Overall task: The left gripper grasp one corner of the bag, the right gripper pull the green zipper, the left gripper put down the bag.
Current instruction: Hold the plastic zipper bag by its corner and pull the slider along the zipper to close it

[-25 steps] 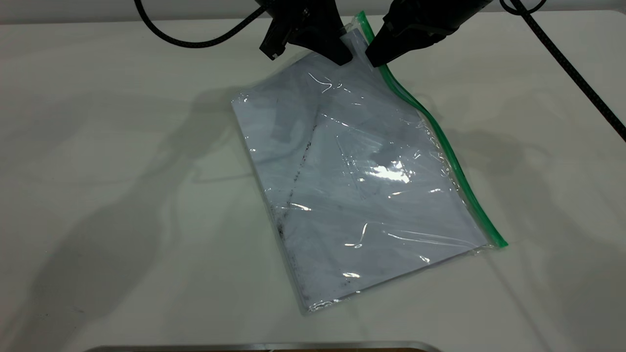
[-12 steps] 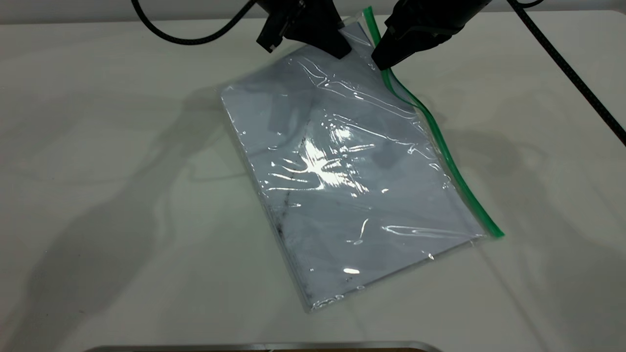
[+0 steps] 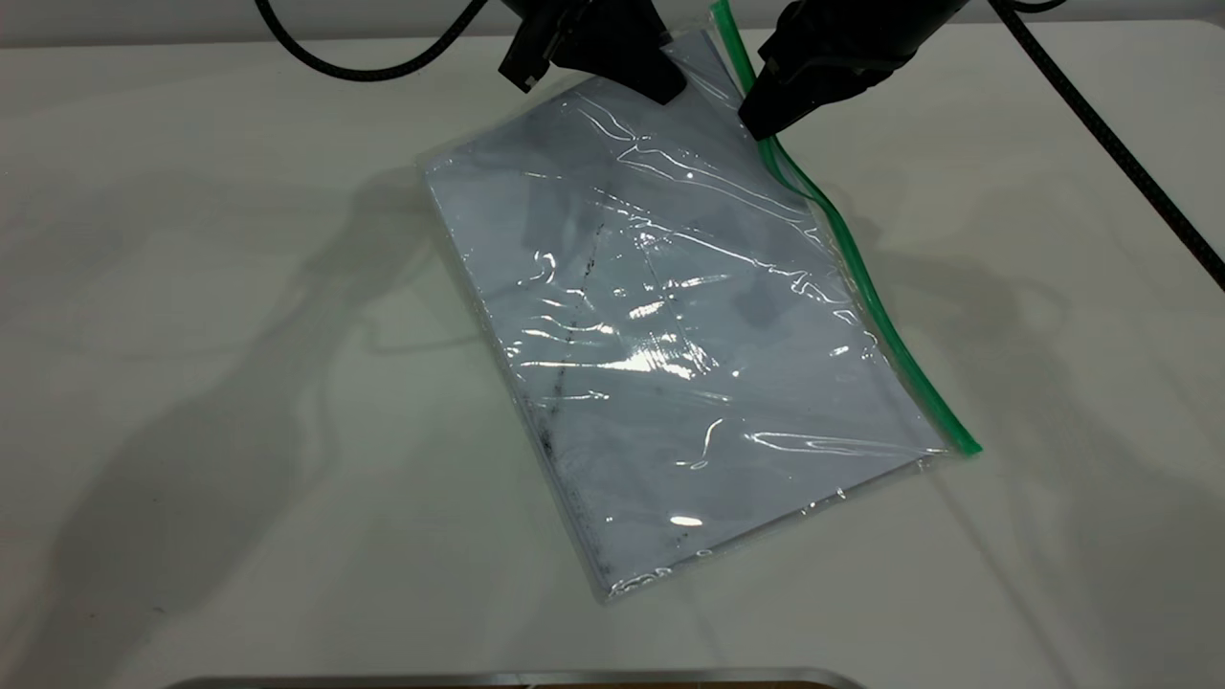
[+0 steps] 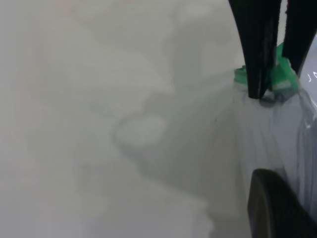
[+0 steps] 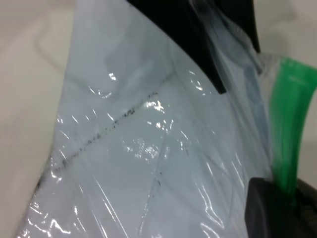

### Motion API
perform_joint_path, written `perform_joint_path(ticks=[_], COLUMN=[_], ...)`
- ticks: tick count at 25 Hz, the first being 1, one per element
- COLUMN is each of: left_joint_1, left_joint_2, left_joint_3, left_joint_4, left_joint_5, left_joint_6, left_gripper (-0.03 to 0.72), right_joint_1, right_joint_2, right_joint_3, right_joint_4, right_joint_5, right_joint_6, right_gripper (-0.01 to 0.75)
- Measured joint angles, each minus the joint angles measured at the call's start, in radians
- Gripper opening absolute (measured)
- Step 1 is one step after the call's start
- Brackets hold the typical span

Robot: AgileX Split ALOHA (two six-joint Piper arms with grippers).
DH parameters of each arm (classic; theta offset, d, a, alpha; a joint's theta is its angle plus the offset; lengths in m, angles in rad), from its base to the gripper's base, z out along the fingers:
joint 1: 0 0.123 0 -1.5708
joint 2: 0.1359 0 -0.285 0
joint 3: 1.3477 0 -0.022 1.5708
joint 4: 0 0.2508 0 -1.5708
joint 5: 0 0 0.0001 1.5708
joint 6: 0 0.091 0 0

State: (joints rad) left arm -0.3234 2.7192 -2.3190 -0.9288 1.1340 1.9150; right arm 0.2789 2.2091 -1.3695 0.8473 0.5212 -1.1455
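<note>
the far corner of the document pouch (image 3: 689,325) is being held pinched and lifted off the table (image 3: 191,287) by the left gripper (image 3: 660,86); the green zipper (image 3: 861,287) is being clamped by the right gripper (image 3: 761,122); the slick, floppy film is judged best gripped at its edges

The exterior camera looks steeply down across the table (image 3: 191,383), facing both arms. Each wrist camera sits close against the bag (image 3: 689,335), whose lifted far corner all three views share.
</note>
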Motion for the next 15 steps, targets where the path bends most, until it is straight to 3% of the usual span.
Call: perform_joint_path(ticks=[15], left_joint_1=[0.054], left_joint_2=[0.000], left_joint_3=[-0.061], left_joint_4=[-0.023], left_joint_5=[0.032], left_joint_6=[-0.076], left_gripper=[0.051], right_joint_1=[-0.028], right_joint_2=[0.001], right_joint_3=[0.000], right_joint_4=[-0.254], right_joint_5=[0.023], right_joint_6=[0.209], right_gripper=[0.036])
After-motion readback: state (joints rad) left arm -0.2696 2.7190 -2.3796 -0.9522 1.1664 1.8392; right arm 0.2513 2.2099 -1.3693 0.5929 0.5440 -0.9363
